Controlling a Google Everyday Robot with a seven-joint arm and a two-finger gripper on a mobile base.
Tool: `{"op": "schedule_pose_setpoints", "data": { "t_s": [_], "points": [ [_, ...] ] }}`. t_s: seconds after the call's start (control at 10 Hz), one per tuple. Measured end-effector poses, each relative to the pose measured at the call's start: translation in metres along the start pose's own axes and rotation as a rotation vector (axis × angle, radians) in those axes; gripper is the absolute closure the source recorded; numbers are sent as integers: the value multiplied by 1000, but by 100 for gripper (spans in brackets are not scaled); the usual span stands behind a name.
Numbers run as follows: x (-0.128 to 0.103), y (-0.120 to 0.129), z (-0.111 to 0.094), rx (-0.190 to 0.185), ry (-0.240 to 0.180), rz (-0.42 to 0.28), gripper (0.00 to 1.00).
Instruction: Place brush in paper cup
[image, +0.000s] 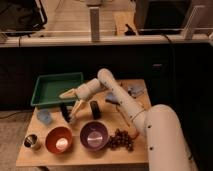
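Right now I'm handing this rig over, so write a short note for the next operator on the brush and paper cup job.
Gripper: open, well above the left half of the table, just in front of the green tray.
Brush: on the table well below the spread fingers, not gripped.
Paper cup: I cannot make it out in this view; the arm may hide it.
Done: move above the brush.
Left: go down, close on the brush, lift, find the cup, drop it in. Leave the thicker black thing nearby.

Wooden table (85, 157): green tray (55, 76), orange bowl (59, 139), purple bowl (94, 135), grapes (120, 140), brush (63, 112); claw (66, 108) spread above.
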Motion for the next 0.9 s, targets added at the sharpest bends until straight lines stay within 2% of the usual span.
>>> {"op": "schedule_pose_setpoints", "data": {
  "t_s": [0.4, 0.9],
  "points": [
    [-2, 2, -3, -85, 40, -23, 20],
    [-1, 3, -5, -82, 40, -21, 20]
  ]
}}
